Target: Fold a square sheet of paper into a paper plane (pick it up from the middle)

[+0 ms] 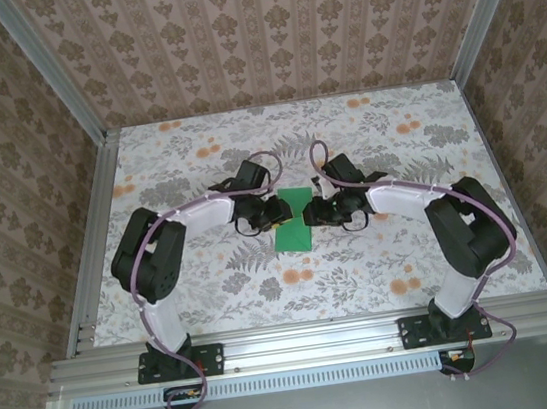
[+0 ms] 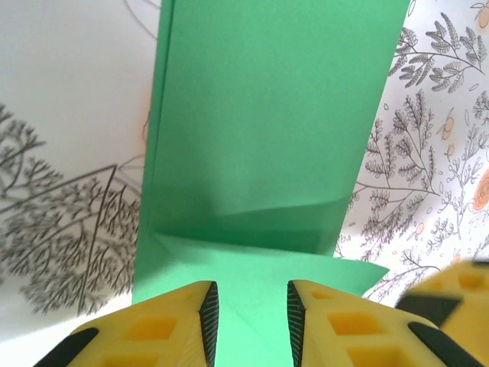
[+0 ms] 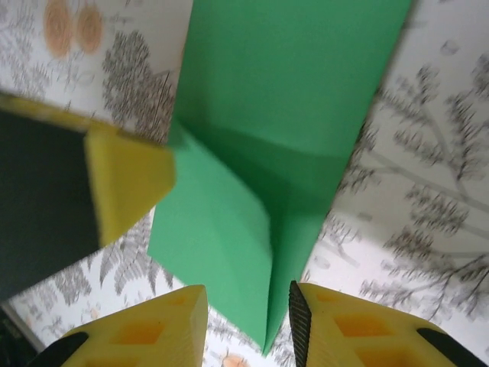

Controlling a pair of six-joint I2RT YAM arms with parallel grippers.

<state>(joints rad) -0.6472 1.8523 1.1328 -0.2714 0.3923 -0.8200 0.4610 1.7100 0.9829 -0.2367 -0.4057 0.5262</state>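
1. My left gripper (image 2: pixel 250 325) has its two yellow fingers (image 2: pixel 168 329) spread apart, with a plain gap between the ribbed pads. Green paper shows through that gap, lying beneath. I cannot tell whether my tips touch it.
2. My right gripper (image 3: pixel 248 332) is parted about as wide. Its fingers stand to either side of a raised crease in the same paper, and neither pad presses on it.
3. The sheet of paper (image 2: pixel 267 138) lies at the middle of the floral tabletop (image 2: pixel 61 92), between my two grippers. It is folded into a long green strip, and at my end a flap lifts off the layer below.
4. Each gripper crowds the other. In the right wrist view, one left finger and its black body sit just beside the paper's edge. In the left wrist view, a blurred yellow finger of the right gripper pushes in at the lower right corner.
5. From above, my left arm (image 1: pixel 155 260) and right arm (image 1: pixel 468 229) bend inward and meet over the paper.
6. Patterned walls (image 1: pixel 271 33) stand on three sides of the table, and an aluminium rail (image 1: pixel 312 341) runs along the near edge.
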